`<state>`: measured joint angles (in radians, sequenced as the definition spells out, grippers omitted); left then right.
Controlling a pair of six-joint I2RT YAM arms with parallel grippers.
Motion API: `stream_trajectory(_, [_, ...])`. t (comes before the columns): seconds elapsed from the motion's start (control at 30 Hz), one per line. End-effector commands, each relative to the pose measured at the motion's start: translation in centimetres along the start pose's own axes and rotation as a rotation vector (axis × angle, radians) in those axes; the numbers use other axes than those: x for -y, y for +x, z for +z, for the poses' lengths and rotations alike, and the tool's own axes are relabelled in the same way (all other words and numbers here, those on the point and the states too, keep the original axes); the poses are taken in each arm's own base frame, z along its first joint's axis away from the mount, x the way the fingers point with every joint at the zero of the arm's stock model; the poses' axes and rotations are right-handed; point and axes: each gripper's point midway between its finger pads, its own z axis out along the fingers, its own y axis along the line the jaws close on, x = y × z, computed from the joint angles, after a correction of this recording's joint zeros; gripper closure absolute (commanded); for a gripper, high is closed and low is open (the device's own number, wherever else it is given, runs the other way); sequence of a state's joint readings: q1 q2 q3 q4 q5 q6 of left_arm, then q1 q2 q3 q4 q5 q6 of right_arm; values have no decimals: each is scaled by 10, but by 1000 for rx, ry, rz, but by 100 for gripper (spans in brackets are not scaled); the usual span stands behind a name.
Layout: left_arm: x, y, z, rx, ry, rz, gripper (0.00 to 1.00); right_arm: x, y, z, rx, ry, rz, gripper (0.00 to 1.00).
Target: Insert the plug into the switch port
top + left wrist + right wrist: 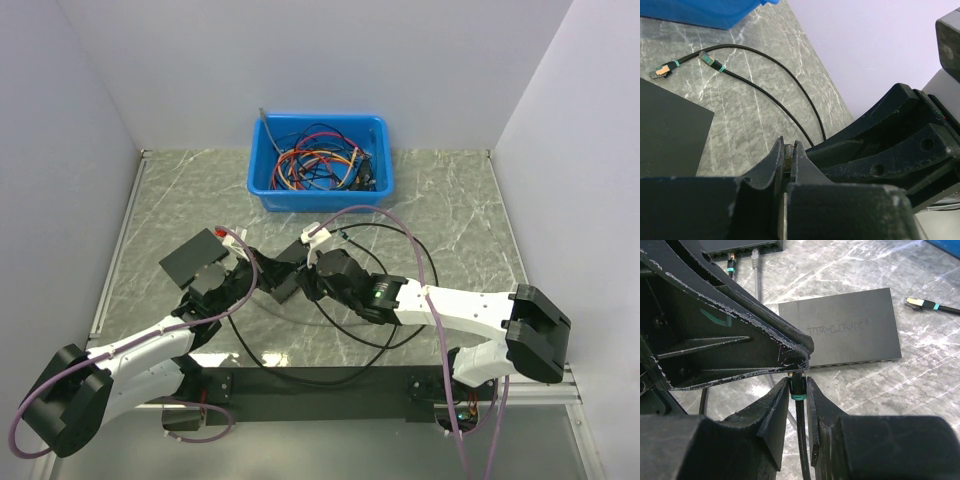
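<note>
The plug (797, 385), black with a teal band and a black cable trailing toward me, is caught between both grippers above the table. My right gripper (797, 386) is partly open around its body. My left gripper (786, 152) is shut on its tip, its dark fingers (799, 356) reaching in from the upper left of the right wrist view. From above, the two grippers (263, 272) (300, 277) meet at mid-table and hide the plug. The black TP-LINK switch (850, 329) lies flat just beyond them, its port row facing me; from above it shows under the grippers.
A second switch (745, 245) with a grey and a black cable plugged in lies farther off. Two loose plugs (660, 70) (708, 59) rest on the marble. A blue bin (320, 160) of tangled cables stands at the back. Black cable (425, 262) loops round the right arm.
</note>
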<state>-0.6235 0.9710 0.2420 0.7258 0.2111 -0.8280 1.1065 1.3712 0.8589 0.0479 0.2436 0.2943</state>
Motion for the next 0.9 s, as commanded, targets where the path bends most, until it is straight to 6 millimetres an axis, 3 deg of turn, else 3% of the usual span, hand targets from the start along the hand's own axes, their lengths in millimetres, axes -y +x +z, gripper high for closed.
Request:
stream_trajectory(0.0, [19, -19, 3, 58, 55, 35, 99, -12, -36, -8, 97, -27, 33, 72])
stream_trajectory(0.67, [17, -19, 4, 58, 51, 29, 99, -15, -37, -10, 105, -47, 43, 77])
stream_trajectory(0.87, [13, -18, 3, 58, 32, 26, 99, -15, -40, -14, 123, -57, 54, 94])
